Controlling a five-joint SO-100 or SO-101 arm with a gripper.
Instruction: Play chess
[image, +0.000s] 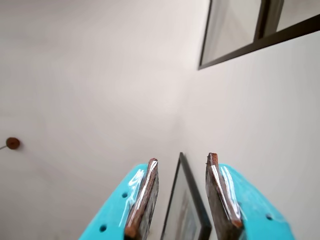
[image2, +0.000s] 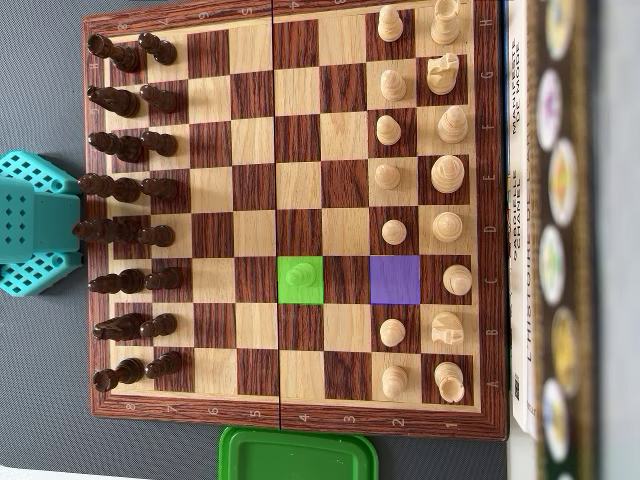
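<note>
The chessboard (image2: 290, 215) lay on the bench in the overhead view, dark pieces (image2: 125, 190) in two columns at the left, light pieces (image2: 420, 190) at the right. One light pawn (image2: 298, 274) stood alone on a green-marked square near the middle; a purple-marked square (image2: 396, 279) in the light pawn column was empty. So I judged approx. one opening move was done, w/ the dark side not yet moved and nearly the whole game left.

The arm's teal base (image2: 35, 225) sat at the board's left edge. In the wrist view the gripper (image: 182, 162) pointed up toward a wall and a picture frame (image: 187, 205), not at the board; the jaws stood apart w/ nothing between.

Room: the four middle columns were free except that pawn, so approach from above was easy. Dark pieces stood tight together, little space between neighbours. A green lid (image2: 298, 455) touched the board's bottom edge, books (image2: 545, 230) stood just beside its right edge.
</note>
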